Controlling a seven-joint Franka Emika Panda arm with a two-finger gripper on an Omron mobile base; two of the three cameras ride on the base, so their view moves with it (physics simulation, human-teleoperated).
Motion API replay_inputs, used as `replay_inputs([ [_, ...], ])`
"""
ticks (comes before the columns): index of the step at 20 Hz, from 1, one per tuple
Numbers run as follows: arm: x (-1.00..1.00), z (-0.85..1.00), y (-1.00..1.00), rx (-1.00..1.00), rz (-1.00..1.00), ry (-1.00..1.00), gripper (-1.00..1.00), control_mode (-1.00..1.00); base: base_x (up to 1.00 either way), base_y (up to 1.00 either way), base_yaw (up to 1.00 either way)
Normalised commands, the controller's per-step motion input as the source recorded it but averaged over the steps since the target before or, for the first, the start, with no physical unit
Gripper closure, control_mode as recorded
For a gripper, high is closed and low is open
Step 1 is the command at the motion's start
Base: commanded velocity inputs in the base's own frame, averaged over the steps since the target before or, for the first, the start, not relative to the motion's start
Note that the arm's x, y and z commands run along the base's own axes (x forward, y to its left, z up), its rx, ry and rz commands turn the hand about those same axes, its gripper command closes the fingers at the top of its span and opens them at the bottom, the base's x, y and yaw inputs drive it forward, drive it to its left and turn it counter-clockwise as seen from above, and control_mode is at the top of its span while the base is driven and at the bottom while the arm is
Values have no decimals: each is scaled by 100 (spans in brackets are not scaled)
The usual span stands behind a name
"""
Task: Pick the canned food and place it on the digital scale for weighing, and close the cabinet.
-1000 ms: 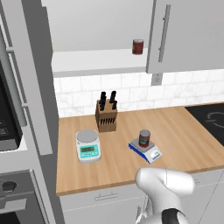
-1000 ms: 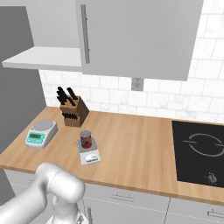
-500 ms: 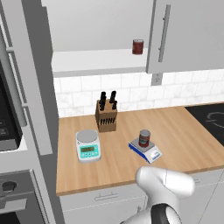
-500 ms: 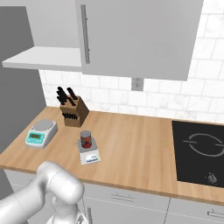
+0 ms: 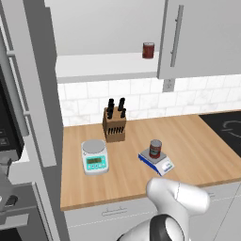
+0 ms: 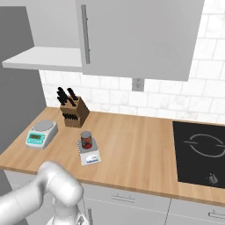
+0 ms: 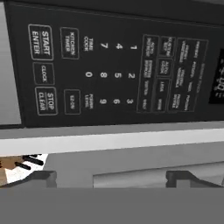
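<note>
Sitting unmoved on the digital scale (image 5: 156, 162) near the worktop's front edge, the canned food (image 5: 155, 148) looks placed — gripper (image 7: 111, 177) spread, empty — leaving the cabinet (image 5: 200, 37) to close.

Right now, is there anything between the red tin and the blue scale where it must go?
Nothing visible stands in the way: the tin already stands upright on the grey plate of the scale, on the wooden counter. The knife block and the other scale are apart from it, further left.
</note>
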Motion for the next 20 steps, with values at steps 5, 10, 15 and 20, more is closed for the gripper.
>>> replay_inputs([
  [5, 90, -12, -30, -4, -17, 14, -100, -100, 0, 0, 0],
  [10, 100, 0, -67, -1, -14, 20, -100, -100, 0, 0, 0],
  [15, 100, -8, -99, 0, -7, 25, -100, -100, 0, 0, 0],
  [20, 95, -6, -100, 2, -7, 18, -100, -100, 0, 0, 0],
])
